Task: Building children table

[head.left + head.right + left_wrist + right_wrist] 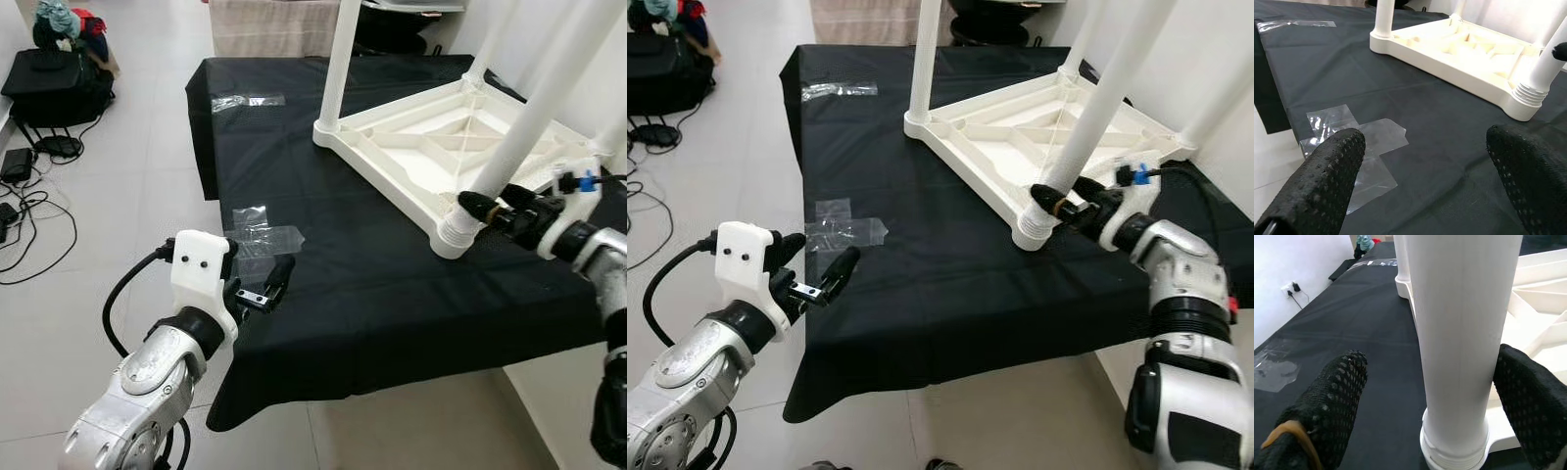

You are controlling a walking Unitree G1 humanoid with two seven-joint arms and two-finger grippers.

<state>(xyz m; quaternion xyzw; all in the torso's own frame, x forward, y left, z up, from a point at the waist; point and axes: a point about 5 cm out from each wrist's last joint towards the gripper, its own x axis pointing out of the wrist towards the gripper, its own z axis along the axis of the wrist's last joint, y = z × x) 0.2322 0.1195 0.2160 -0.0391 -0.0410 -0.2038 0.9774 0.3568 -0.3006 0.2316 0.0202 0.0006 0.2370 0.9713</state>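
The white plastic children's table lies upside down on a surface covered in black cloth, its legs pointing up. My right gripper is open and straddles the near leg just above its threaded base. One fingertip stands apart from the leg; the other is close against it. My left gripper hovers open and empty over the cloth's near-left edge, beside clear tape patches.
Another strip of clear tape sits at the cloth's far left. A second leg rises at the table's far corner. A black bag and cables lie on the tiled floor to the left. A white wall stands close on the right.
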